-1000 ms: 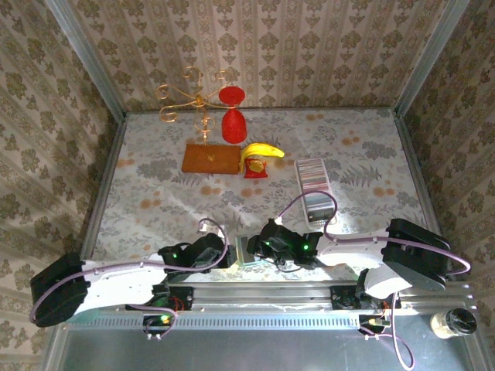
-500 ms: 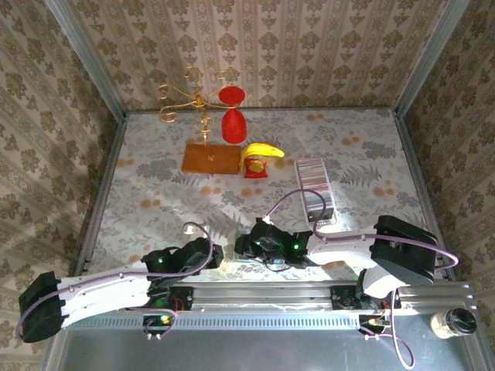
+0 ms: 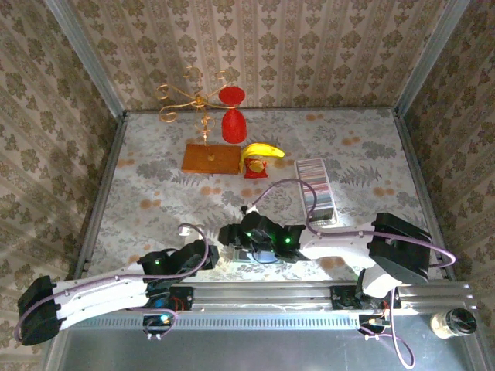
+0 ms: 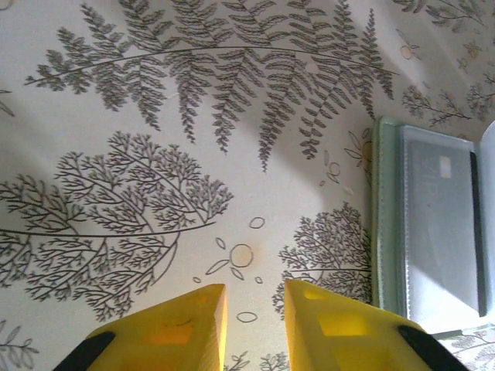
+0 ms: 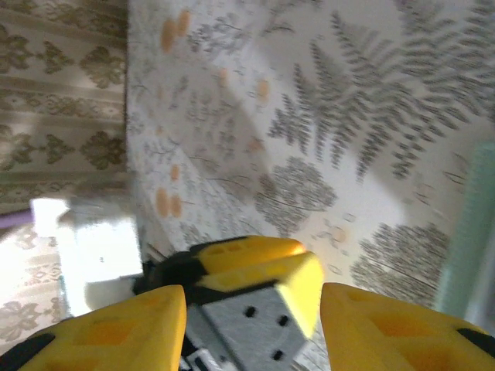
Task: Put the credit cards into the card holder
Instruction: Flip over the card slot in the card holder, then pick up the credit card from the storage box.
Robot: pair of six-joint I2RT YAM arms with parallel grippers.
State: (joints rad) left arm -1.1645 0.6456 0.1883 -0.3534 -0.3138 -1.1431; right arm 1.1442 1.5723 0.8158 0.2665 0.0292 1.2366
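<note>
The card holder [image 4: 433, 232] lies open on the tablecloth at the right edge of the left wrist view, pale green with a bluish-grey panel. Its blurred green edge [image 5: 464, 224] also shows in the right wrist view. My left gripper [image 4: 255, 290] hovers just left of it, fingers slightly apart over bare cloth. My right gripper [image 5: 254, 292] is half open and empty, looking down on the left gripper's yellow fingers [image 5: 255, 263]. From above, the two grippers [image 3: 210, 251] [image 3: 230, 234] nearly meet near the front edge. The credit cards [image 3: 313, 171] stand as a striped row in a clear tray [image 3: 319, 202].
A banana [image 3: 261, 151] on a small red object, a red goblet [image 3: 233, 124] and a gold wire stand behind a brown board [image 3: 210, 158] sit at the back. A metal rail [image 3: 263, 294] runs along the near edge. Patterned walls enclose the table.
The right arm has swung left, its gripper now over where the card holder lay. The left gripper has drawn back to the left and its fingers have parted a little.
</note>
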